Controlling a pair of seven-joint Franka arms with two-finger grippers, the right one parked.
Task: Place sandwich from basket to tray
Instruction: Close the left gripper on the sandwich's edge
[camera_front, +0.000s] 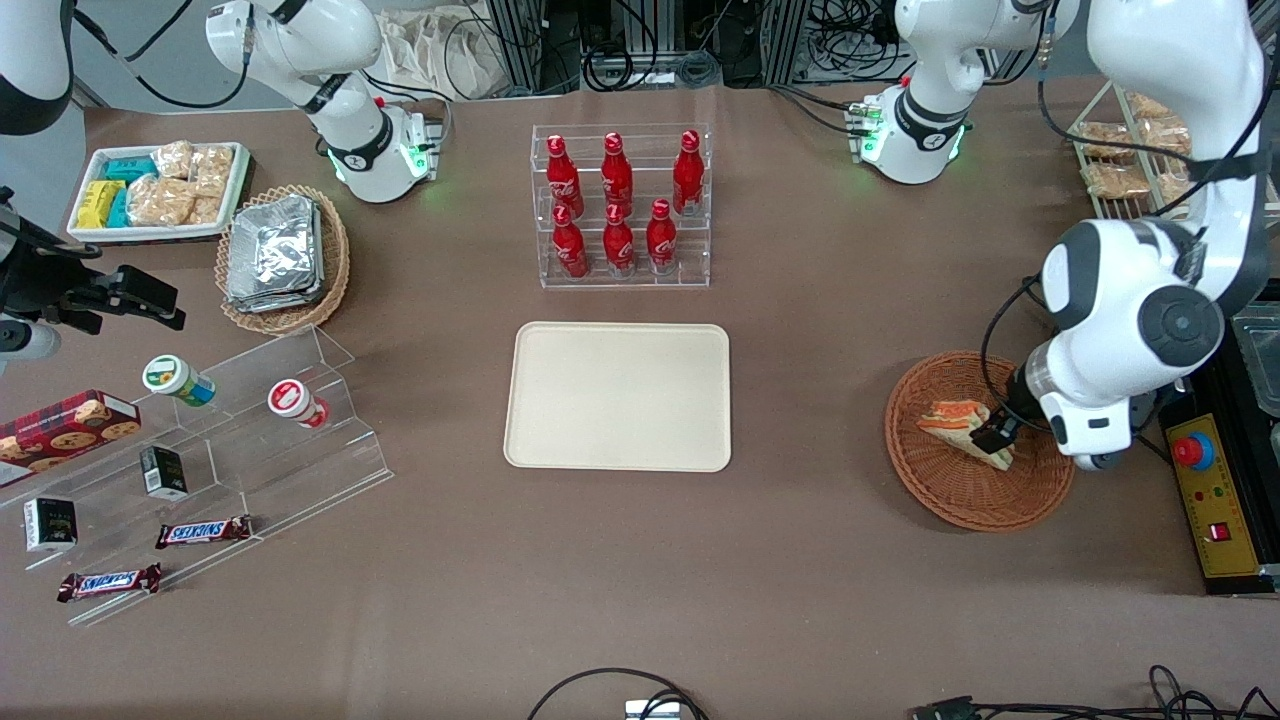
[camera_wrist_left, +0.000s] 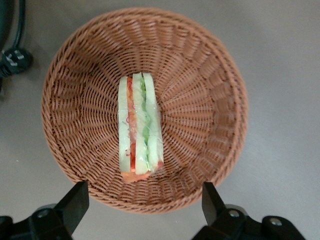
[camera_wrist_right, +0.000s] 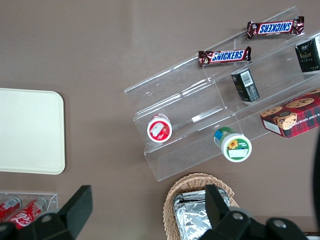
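Our big brown table

We see a brown table (camera_front: 800, 560) filling the frame, with black cables (camera_front: 640, 50) and metal frames (camera_front: 530, 40) along the top edge.

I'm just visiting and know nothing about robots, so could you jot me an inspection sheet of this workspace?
Surface: brown table, flat.
Job's things: triangular white-bread sandwich lies in the round reddish-brown wicker basket; cream rectangular tray holds nothing.
Clutter: red bottles in a clear rack; tan wicker basket of foil packets; clear stepped stand with snack bars; white tray of snack packets.
Hand: left arm's hand open, above the sandwich, not touching.
Cables: black cable at the table's near edge.
Surroundings: red stop button box.
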